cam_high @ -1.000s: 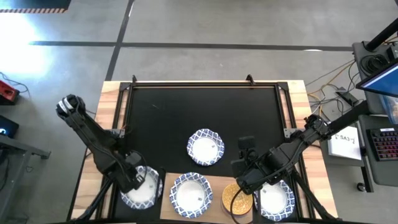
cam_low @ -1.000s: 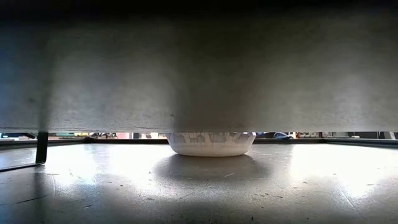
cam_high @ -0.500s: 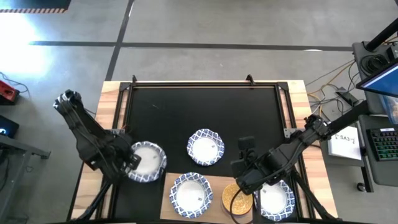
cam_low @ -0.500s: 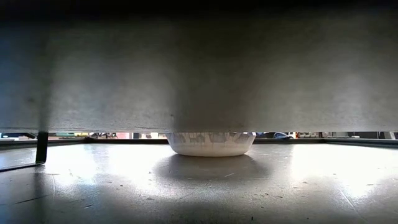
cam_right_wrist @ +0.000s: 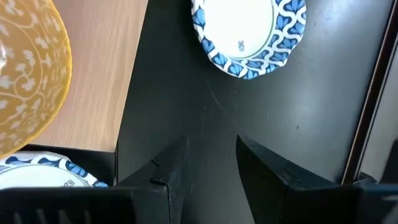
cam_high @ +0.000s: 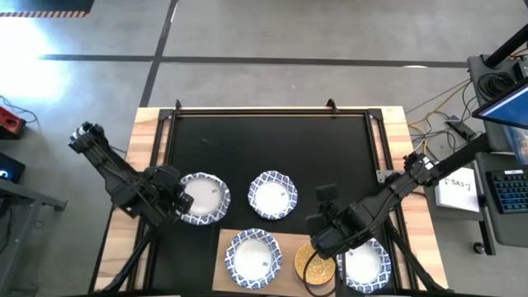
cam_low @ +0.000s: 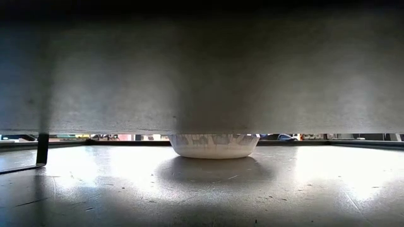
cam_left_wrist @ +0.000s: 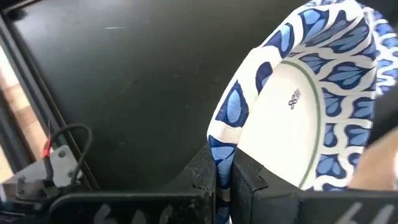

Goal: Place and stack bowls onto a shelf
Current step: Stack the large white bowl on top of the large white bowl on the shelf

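Observation:
My left gripper (cam_high: 180, 202) is shut on a white bowl with a blue patterned rim (cam_high: 204, 198), over the left part of the black mat. A like bowl (cam_high: 273, 195) sits on its base mid-mat, also seen in the low view (cam_low: 213, 145). On the light-wood shelf (cam_high: 287, 246) at the near edge stand another white bowl (cam_high: 254, 256) and a yellow-gold bowl (cam_high: 314, 266), and on the mat right of the shelf a further white bowl (cam_high: 365, 264), partly under the right arm. My right gripper (cam_right_wrist: 208, 163) is open above the mat, just beyond the shelf, touching nothing. My left gripper pinches the bowl's patterned rim (cam_left_wrist: 222, 163) between its two fingers (cam_left_wrist: 205, 180), one on the inner face and one on the outer. It comes at the bowl from above, pointing steeply down. The bowl is lifted clear and tilted.
A black frame rail (cam_high: 169, 136) and wooden edges (cam_high: 147, 148) border the mat. The mat's far half (cam_high: 272, 144) holds nothing. A broad grey surface (cam_low: 202, 75) blocks most of the low view. Cables and a keyboard lie off the table's right side (cam_high: 511, 190).
My left gripper has carried its bowl up from the near-left corner beside the shelf, toward the far edge and to the right, ending left of the mid-mat bowl. The bowl is now clear of the table and tilted. The other bowls stayed put.

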Tool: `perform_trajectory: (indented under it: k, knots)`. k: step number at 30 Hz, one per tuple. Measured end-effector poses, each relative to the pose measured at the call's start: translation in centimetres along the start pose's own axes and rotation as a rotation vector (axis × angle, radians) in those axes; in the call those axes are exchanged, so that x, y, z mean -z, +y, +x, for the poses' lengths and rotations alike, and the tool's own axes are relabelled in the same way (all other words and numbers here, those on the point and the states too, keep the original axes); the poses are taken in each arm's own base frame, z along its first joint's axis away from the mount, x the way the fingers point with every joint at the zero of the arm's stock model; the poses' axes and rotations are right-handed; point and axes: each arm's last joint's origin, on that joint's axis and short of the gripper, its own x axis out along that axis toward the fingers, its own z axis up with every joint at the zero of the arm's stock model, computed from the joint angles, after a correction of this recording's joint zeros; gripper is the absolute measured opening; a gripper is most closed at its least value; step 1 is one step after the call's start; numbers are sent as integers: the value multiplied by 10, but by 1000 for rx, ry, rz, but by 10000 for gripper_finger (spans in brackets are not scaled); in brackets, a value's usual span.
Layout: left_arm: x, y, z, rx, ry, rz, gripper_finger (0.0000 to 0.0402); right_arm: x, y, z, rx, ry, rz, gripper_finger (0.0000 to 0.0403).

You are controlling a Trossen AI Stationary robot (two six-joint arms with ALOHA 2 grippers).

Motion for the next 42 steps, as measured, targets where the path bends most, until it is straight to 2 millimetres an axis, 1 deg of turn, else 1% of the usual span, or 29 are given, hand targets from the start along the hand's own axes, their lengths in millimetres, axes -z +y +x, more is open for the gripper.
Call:
perform_trajectory:
  k: [6,11,17,20,23,26,28,31,35,39,42]
  knots:
    - [-15,0,9,-52,-38,14,0,0,0,-1,-7,4,9,125]
    - [-28,-1,7,-54,-84,23,0,-1,-2,-6,-15,-16,31,125]
    - [-48,-13,-12,29,-165,40,0,-2,-3,-9,-18,-24,46,125]
    - [-57,-25,-24,113,-220,61,0,-2,-2,-9,-19,-24,47,125]
    - [-62,-43,-32,197,-243,111,0,-1,-2,-9,-41,-15,52,125]
    - [-62,-61,-33,257,-223,180,0,-1,-2,-9,-42,-14,60,125]
    - [-59,-72,-30,274,-193,222,0,-1,-1,-9,-42,-14,58,125]
    - [-52,-87,-22,278,-143,303,0,-1,-1,-9,-43,-14,57,125]
    - [-42,-109,-10,311,-91,347,0,-1,-1,-9,-42,-13,52,125]
    - [-32,-133,1,389,-33,405,0,-1,-1,-9,-42,-12,50,125]
    - [-25,-145,9,428,10,431,0,-1,-1,-9,-42,-12,49,125]
